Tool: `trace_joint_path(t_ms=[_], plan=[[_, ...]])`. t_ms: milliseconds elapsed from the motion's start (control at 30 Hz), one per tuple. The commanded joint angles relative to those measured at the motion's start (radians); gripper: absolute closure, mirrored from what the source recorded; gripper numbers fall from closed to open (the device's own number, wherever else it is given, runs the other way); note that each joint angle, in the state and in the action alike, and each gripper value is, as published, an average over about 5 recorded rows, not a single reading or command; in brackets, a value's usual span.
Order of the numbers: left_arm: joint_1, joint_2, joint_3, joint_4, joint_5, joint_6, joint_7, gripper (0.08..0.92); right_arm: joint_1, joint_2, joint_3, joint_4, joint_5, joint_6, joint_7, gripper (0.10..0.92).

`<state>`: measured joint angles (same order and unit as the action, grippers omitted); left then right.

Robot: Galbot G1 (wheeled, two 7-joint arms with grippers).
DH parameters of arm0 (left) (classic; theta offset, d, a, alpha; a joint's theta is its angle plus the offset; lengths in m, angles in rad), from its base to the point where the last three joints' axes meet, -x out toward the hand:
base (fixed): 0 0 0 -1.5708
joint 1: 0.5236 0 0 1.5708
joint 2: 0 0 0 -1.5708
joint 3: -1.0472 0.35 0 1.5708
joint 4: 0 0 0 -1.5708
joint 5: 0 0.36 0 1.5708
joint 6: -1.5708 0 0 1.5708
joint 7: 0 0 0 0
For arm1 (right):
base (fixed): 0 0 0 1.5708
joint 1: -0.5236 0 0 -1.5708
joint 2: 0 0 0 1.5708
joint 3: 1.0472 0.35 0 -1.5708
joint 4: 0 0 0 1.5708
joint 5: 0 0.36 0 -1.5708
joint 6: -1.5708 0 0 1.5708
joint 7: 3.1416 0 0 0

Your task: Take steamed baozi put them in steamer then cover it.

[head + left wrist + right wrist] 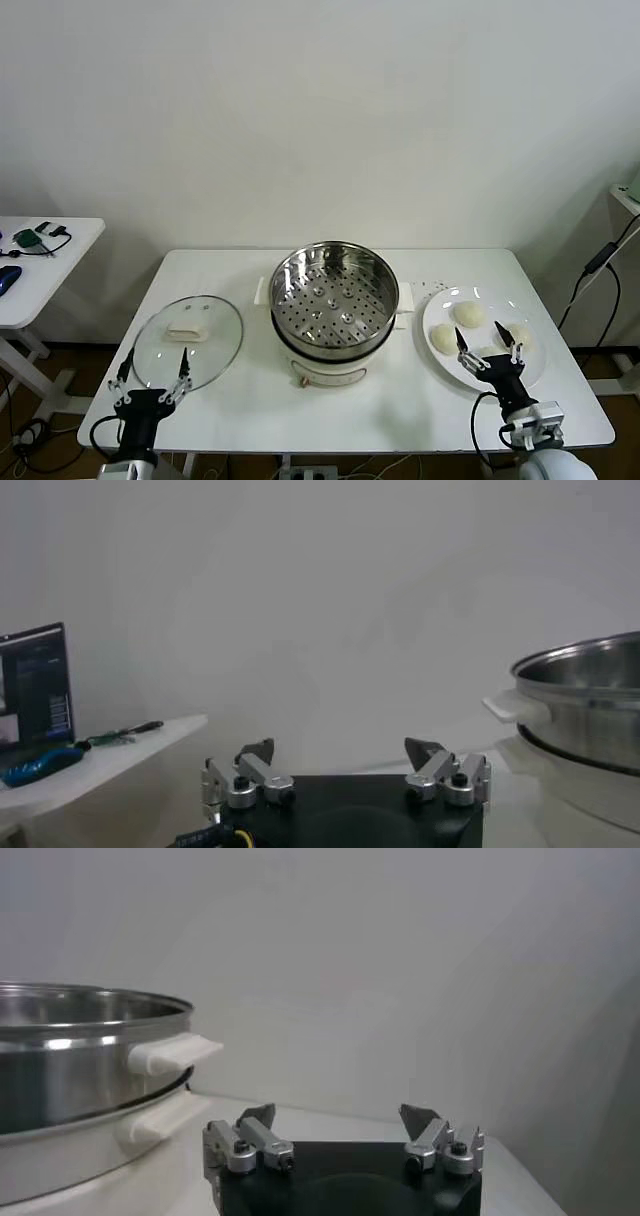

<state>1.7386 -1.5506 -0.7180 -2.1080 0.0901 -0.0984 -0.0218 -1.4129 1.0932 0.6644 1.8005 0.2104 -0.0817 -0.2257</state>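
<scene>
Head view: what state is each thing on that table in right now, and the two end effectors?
steamer: uncovered, tray empty
cover: off, flat on the table, left of the steamer
steamed baozi: on the white plate
left end effector: open, holding nothing
right end effector: open, over the plate

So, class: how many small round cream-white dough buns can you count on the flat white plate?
3 visible: one toward the wall, one nearest the steamer, one partly behind the right gripper. Another may be hidden.

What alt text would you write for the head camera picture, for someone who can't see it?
A white table holds an empty steel steamer at its centre, a glass cover lying to its left and a plate of steamed baozi to its right. The left gripper and right gripper wait open at the near edge.
</scene>
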Motion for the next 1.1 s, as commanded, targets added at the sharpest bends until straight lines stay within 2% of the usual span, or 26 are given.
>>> trace_joint_path(t_ms=[33, 267, 367, 467, 633, 767, 1100], plan=[[-0.005, 0.01, 0.004, 0.002, 0.013, -0.011, -0.013, 0.177, 0.064, -0.141, 0.004, -0.012, -0.042, -0.135, -0.111, 0.203], [-0.011, 0.022, 0.015, 0.003, 0.024, -0.013, -0.019, 0.177, 0.256, -0.507, -0.115, -0.169, -0.125, -0.24, -0.475, 0.203], [-0.015, 0.024, 0.017, 0.009, 0.024, -0.013, -0.021, 0.177, 0.44, -0.601, -0.259, -0.275, -0.204, -0.223, -0.654, 0.203], [-0.02, 0.028, 0.015, 0.017, 0.021, -0.012, -0.024, 0.177, 0.699, -0.649, -0.477, -0.409, -0.293, -0.143, -0.802, 0.203], [-0.024, 0.035, 0.008, 0.027, 0.015, -0.01, -0.027, 0.177, 1.148, -0.623, -0.893, -0.608, -0.432, 0.004, -0.972, 0.203], [-0.028, 0.04, 0.006, 0.032, 0.014, -0.007, -0.028, 0.177, 1.384, -0.551, -1.137, -0.712, -0.513, 0.05, -1.034, 0.203], [-0.032, 0.038, -0.009, 0.036, 0.009, 0.0, -0.03, 0.177, 1.476, -0.331, -1.258, -0.959, -0.572, 0.072, -1.061, 0.203]])
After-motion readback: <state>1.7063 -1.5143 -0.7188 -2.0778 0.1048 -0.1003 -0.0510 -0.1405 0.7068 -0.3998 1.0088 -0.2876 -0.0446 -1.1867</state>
